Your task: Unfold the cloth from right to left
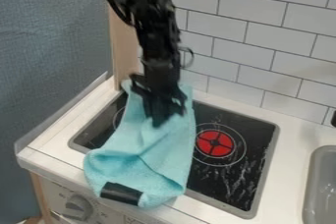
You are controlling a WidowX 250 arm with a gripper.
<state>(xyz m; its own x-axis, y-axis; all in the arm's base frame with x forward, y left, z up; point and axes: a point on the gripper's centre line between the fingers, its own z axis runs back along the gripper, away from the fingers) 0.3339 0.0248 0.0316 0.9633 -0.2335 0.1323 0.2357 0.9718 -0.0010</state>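
The gripper (159, 121) hangs from the top over the upper middle part of the light blue cloth (154, 152), pointing down. The cloth lies lengthwise across the left half of the black stove top, from the back edge to the front counter edge. Folds and creases run through its middle, and its lower left side is bunched. A black patch (121, 193) shows at its front end, by the counter's edge. The gripper touches the cloth.
Right of the cloth, a red burner (215, 143) marks the stove top (239, 179). A grey sink (322, 183) is at the right edge. White tiles (263, 41) stand behind, and a knob (77, 207) is on the front panel.
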